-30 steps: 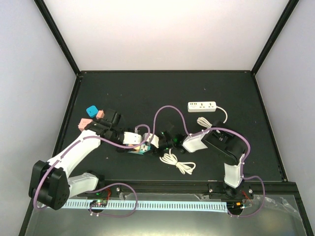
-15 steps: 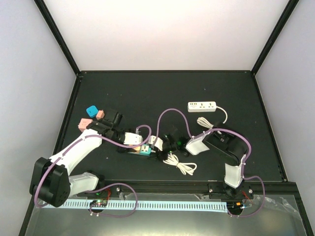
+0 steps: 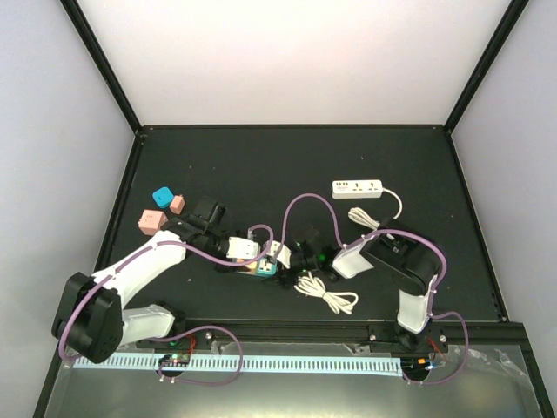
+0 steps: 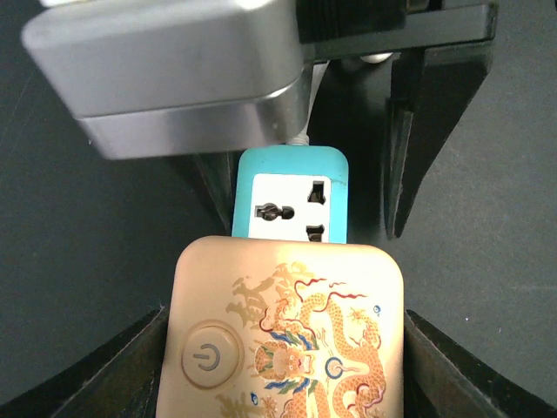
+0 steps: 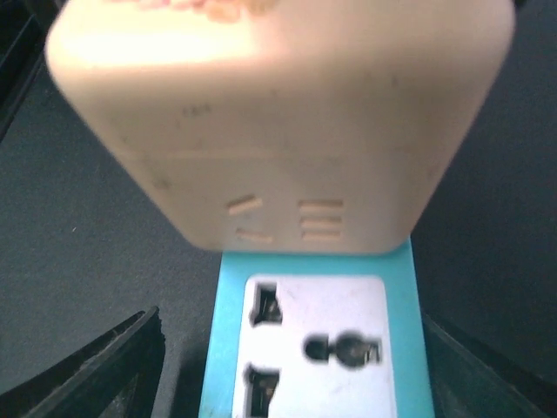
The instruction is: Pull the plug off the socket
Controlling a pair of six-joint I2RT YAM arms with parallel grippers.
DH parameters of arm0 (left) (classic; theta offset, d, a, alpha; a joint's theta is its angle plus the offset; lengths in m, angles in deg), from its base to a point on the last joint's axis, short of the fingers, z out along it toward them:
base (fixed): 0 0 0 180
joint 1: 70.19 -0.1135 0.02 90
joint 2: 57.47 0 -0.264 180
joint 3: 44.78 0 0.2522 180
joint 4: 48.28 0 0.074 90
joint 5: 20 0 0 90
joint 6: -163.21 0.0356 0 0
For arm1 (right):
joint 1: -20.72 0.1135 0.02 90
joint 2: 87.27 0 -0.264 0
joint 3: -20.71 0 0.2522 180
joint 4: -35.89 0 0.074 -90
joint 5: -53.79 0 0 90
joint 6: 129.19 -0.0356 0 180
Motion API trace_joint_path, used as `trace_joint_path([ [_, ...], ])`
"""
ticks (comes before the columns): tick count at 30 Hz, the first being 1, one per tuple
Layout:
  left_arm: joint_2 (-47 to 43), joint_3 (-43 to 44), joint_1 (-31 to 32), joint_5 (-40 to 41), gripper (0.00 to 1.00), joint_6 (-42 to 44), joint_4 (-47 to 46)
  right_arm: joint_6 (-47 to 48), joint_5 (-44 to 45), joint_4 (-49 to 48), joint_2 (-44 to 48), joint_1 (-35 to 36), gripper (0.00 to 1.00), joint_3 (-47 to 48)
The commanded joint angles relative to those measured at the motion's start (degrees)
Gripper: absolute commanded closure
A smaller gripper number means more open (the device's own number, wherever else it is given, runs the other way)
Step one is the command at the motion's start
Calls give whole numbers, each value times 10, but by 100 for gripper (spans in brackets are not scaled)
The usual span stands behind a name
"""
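Black tabletop [image 3: 261,157], arms meeting at centre.
Clamped in left gripper [image 4: 283,366]: beige cube socket [image 4: 287,322]; at its 12 o'clock (flush against it), teal adapter [image 4: 291,205], ungripped between parted jaws of right gripper [image 5: 291,357].

Top external: fixed, high above the near edge, looks down on the whole table [image 3: 287,165]; distant. Left wrist: close, looks across cream socket cube [image 4: 287,340] to teal adapter [image 4: 291,209]. Right wrist: closer still, faces the opposite way. All three share cube and adapter.
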Motion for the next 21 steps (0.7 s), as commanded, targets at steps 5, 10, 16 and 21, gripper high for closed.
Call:
trace_joint_path([
  [5, 8, 1, 17, -24, 70, -13, -29, 5, 15, -69, -33, 8, 32, 25],
  [10, 13, 4, 17, -18, 70, -17, -28, -2, 12, -78, -45, 12, 37, 27],
  [16, 23, 17, 19, 9, 65, -20, -9, -9, 20, -87, -53, 13, 62, 22],
  [21, 28, 20, 18, 28, 50, -27, 9, -5, 26, -83, -56, 12, 74, 19],
])
